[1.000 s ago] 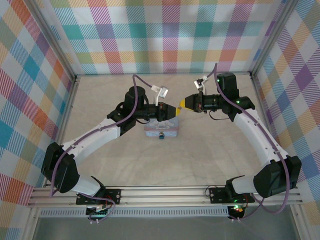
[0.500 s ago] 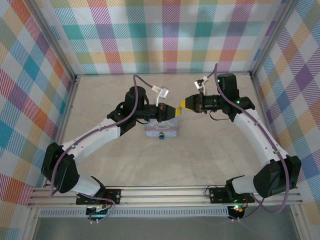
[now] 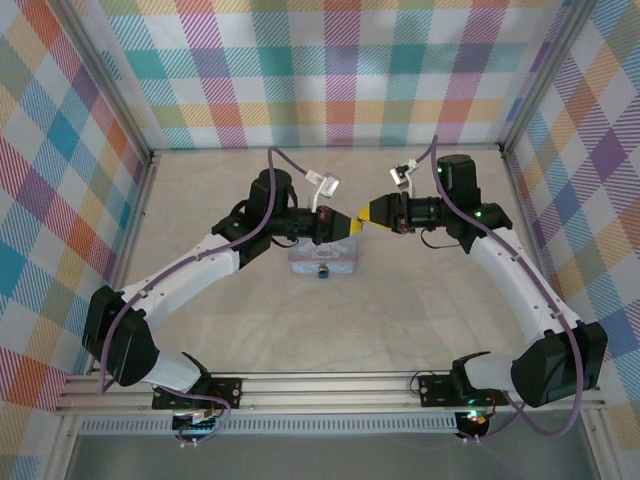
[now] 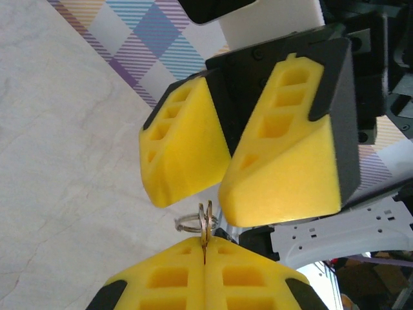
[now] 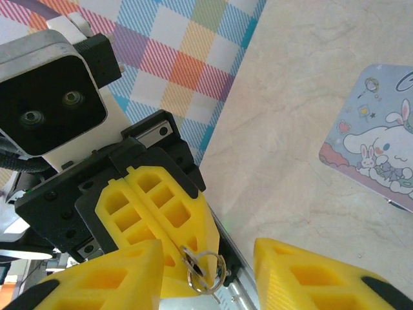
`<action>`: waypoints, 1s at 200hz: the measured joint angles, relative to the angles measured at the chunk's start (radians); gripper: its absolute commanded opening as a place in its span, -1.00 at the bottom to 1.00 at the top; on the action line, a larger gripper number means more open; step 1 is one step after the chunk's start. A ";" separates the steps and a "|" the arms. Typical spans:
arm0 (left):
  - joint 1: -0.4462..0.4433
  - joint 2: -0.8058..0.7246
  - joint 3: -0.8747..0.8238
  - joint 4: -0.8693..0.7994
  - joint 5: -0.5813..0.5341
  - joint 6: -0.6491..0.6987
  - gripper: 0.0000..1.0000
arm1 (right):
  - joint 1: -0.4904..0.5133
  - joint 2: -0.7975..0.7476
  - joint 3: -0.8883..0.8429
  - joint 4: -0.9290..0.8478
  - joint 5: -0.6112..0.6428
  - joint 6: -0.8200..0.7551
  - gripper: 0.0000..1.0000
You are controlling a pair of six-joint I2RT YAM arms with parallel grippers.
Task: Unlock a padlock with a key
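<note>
My left gripper (image 3: 352, 225) is shut on the key (image 4: 205, 234), which is pinched thin between its yellow pads with the key's wire rings (image 5: 205, 270) sticking out past the tips. My right gripper (image 3: 371, 212) faces it tip to tip and is open, one finger (image 4: 184, 145) on each side of the rings without touching them. Both hang above the back edge of a pale blue tin box (image 3: 322, 258). The padlock (image 3: 323, 272), tiny and dark, sits at the tin's front edge. In the right wrist view, the left gripper's shut fingers (image 5: 161, 206) point between my open right fingers.
The pale blue tin with a white cartoon character (image 5: 377, 152) lies on the marbled table (image 3: 420, 300). Checked walls and aluminium frame posts (image 3: 150, 160) close in the back and sides. Purple cables loop over both wrists.
My right gripper has opened and let go of the key ring. The left gripper has closed on the key. The right wrist has shifted slightly.
</note>
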 measured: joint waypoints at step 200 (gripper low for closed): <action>0.019 -0.034 0.000 -0.034 -0.028 -0.016 -0.12 | 0.027 -0.018 -0.002 0.010 0.042 -0.084 -1.00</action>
